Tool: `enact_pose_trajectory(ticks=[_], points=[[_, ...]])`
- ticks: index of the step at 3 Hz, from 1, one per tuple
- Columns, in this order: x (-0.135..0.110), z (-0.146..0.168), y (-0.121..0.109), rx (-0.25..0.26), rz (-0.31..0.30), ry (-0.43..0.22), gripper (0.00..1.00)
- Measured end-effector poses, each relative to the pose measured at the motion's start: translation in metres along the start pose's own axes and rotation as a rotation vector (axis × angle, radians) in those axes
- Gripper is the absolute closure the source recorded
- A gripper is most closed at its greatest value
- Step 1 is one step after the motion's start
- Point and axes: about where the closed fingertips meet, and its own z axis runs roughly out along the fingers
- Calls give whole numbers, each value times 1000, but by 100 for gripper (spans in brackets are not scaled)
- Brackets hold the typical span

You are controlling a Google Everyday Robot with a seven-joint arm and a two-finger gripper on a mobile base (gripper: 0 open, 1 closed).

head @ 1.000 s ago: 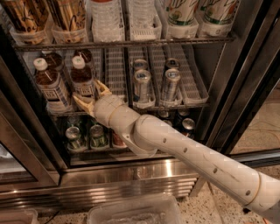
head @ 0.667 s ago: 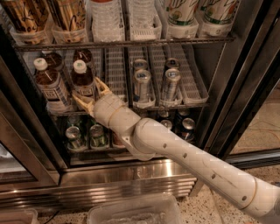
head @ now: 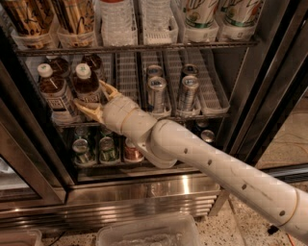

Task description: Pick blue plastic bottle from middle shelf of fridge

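Gripper (head: 97, 100) at the left end of the middle shelf (head: 126, 72) of the fridge (head: 250, 96), in contact with the bottle: one tan finger to the right of the blue plastic bottle (head: 85, 85), the other low in front of its base. Whether the bottle is firmly held can't be told. Blue plastic bottle upright in the second lane from the left, with white screw cap, brown drink, white label with blue print, wording unreadable. Just beside it on the left, a twin bottle (head: 52, 91) with the same cap and label. Behind the pair, two more brown bottles (head: 60, 65). Further right on the same shelf, slim silver cans (head: 156, 93) in two lanes, lettering unreadable. On the shelf above, clear bottles (head: 113, 21) and white containers (head: 199, 12) with green print. On the shelf below, green cans (head: 108, 149) and a reddish can (head: 131, 151). White arm (head: 216, 166) slanting up from the lower right, across the stainless-steel base (head: 120, 192).
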Motion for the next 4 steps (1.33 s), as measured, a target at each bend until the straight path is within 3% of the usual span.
enact_pose_trajectory(ticks=[1, 4], points=[[-15, -6, 3, -72, 7, 46, 100], [-36, -53, 38, -191, 92, 120, 100]])
